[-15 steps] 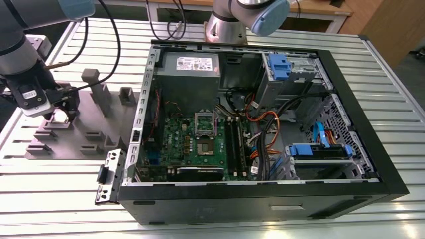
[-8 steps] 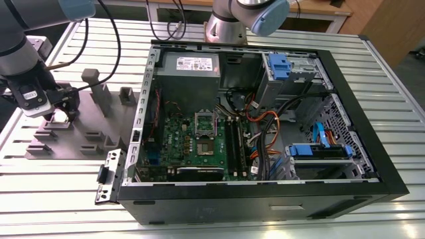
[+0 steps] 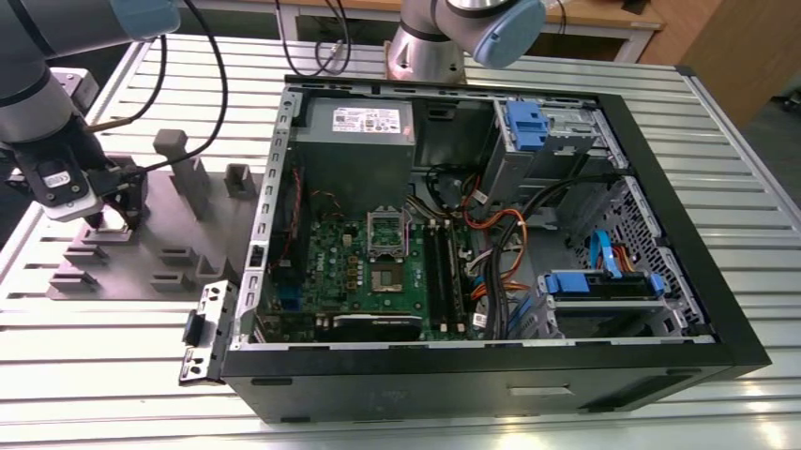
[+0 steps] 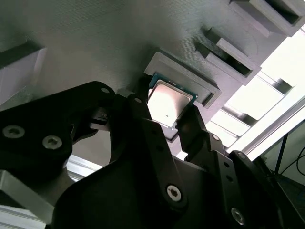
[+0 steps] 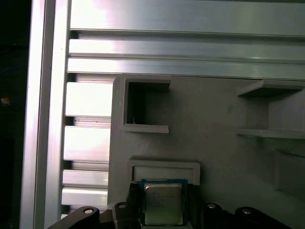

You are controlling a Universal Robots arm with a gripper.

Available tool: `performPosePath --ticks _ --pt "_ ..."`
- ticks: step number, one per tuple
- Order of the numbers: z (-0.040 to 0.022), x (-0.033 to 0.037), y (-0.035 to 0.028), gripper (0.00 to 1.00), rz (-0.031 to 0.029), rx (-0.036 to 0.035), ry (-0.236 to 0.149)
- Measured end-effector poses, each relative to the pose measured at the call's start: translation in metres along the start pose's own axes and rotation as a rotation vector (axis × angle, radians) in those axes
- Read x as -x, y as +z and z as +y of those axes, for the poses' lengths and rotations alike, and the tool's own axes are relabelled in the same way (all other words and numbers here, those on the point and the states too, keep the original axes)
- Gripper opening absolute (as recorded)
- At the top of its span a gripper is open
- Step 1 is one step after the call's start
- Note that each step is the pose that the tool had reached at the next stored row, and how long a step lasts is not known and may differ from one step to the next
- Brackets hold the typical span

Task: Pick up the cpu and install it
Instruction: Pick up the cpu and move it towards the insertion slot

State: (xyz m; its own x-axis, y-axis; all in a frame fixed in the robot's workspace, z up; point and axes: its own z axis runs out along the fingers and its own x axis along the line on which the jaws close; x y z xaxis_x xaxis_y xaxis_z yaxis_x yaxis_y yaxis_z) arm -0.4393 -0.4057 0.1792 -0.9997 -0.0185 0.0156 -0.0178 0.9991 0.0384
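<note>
Position: working over slatted table (image 3: 100,356), well apart from open computer case (image 3: 501,384), reaching onto grey fixture tray (image 3: 163,272) at exterior view's left, open gripper (image 4: 167,114) jaws around both edges of cpu (image 4: 167,100), which still rests at tray's raised pocket frame (image 5: 164,168).

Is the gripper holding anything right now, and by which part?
Nothing yet; the gripper is open around two opposite side edges of the cpu, at the grey holder's recess.

cpu (image 5: 163,204) on tray (image 5: 214,143) beside computer case (image 3: 501,384)
</note>
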Motion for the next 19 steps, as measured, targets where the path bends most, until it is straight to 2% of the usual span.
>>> performPosePath --ticks 13,19 --pt "0.0 0.002 0.0 0.51 0.0004 0.0001 0.009" --pt "0.0002 0.0022 0.0 0.51 -0.0009 0.0006 0.038"
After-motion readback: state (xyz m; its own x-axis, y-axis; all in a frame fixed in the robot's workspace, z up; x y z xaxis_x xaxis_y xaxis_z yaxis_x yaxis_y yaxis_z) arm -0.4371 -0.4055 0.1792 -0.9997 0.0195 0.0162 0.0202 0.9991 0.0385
